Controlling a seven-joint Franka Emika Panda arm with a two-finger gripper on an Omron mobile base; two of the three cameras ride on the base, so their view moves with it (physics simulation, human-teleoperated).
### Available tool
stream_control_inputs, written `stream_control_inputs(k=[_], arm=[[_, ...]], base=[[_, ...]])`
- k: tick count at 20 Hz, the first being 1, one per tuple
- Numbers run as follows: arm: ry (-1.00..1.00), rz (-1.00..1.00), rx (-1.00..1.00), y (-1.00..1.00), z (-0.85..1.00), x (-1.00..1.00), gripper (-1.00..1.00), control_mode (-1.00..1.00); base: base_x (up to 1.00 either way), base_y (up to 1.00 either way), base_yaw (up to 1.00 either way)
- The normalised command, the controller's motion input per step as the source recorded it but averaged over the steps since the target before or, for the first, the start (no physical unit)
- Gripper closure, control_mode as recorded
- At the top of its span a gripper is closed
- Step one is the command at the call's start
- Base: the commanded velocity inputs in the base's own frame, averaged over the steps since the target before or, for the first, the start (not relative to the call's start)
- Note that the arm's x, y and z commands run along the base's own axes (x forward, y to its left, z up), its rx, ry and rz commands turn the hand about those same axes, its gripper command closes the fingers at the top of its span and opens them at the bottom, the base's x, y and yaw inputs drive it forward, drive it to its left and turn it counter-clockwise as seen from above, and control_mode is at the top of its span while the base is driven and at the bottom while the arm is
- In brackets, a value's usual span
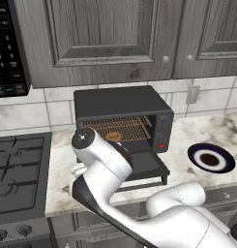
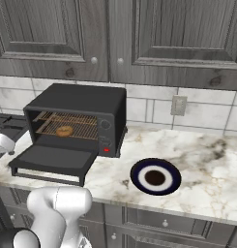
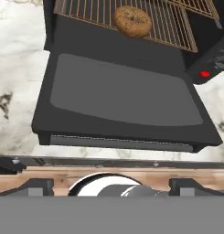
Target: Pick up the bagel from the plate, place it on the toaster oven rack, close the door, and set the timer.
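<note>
The door [image 3: 122, 98] lay dropped open and flat over the marble tabletop [image 2: 207, 164], between the end effector [image 3: 111, 185] and the cavity. The bagel [image 3: 132, 21] rested on the rack [image 3: 173, 32] inside the toaster oven [image 2: 86, 104], well beyond the spread, empty fingers [image 3: 38, 186]. The plate [image 2: 155, 177] sat bare to the right.

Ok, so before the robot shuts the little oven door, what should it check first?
1. Bagel on the rack: ok, it lies flat on the mesh.
2. Plate empty: ok.
3. Door down and flat, nothing lying on it: ok.
4. Gripper open and holding nothing: ok.
5. Gripper clear of the oven: ok, it sits in front of the door's front edge.
6. Handle along the door's front edge reachable: cannot tell for sure, though it looks unblocked.
</note>
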Motion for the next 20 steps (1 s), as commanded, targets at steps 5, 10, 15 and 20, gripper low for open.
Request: stream_control_inputs(k=[5, 10, 15, 20], arm=[[0.12, 0.25, -0.21, 0.26, 0.00, -0.02, -1.00, -1.00], [0.11, 0.19, -0.24, 0.26, -0.26, 0.08, -1.00, -1.00], [0.02, 0.07, -0.22, 0.09, -0.58, 0.19, -1.00, -1.00], [0.00, 0.00, -0.11, 0.02, -0.57, 0.25, -1.00, -1.00]], base=[[0.00, 0.00, 0.00], [0.00, 0.00, 0.00], [0.00, 0.00, 0.00], [0.00, 0.00, 0.00]])
